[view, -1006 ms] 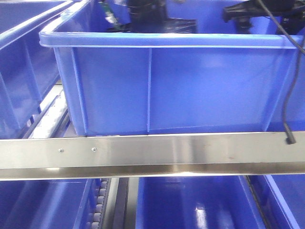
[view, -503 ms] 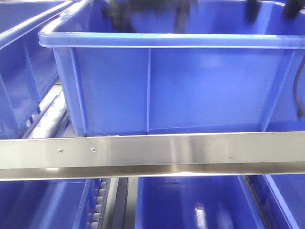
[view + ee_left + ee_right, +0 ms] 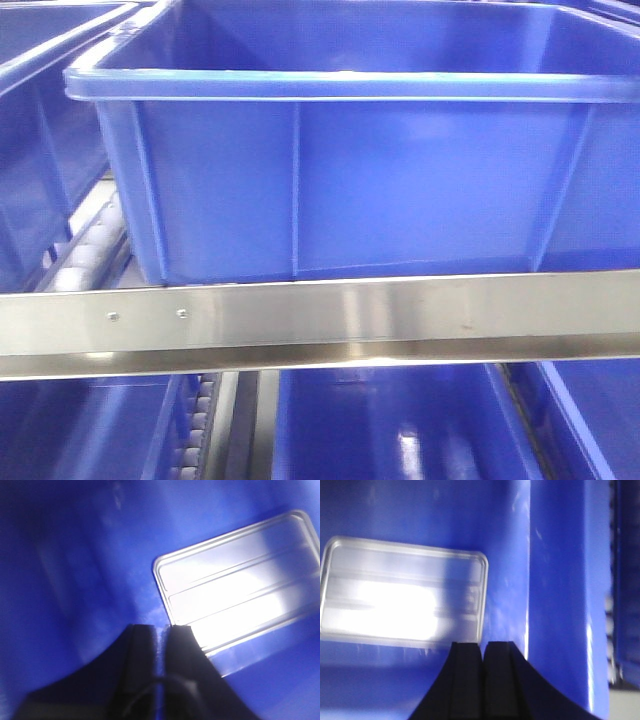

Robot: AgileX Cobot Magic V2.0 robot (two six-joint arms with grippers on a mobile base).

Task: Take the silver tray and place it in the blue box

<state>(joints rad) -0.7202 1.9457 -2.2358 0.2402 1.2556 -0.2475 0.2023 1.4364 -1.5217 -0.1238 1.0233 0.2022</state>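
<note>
The silver tray (image 3: 240, 585) lies flat on the floor of the blue box (image 3: 75, 570), its two raised ridges showing. It also shows in the right wrist view (image 3: 402, 592), next to the blue box's wall (image 3: 560, 595). My left gripper (image 3: 161, 629) is shut and empty, above the tray's near corner and apart from it. My right gripper (image 3: 482, 645) is shut and empty, above the tray's right end. In the front view the blue box (image 3: 330, 170) fills the frame; its floor and both grippers are hidden there.
A steel rail (image 3: 320, 325) crosses in front of the box. More blue crates stand at the left (image 3: 40, 120) and below the rail (image 3: 400, 420). A roller track (image 3: 90, 245) runs beside the box.
In the front view both arms, seen above the box's rim earlier, have gone out of view. The view has shifted slightly, so the box sits a little further left.
</note>
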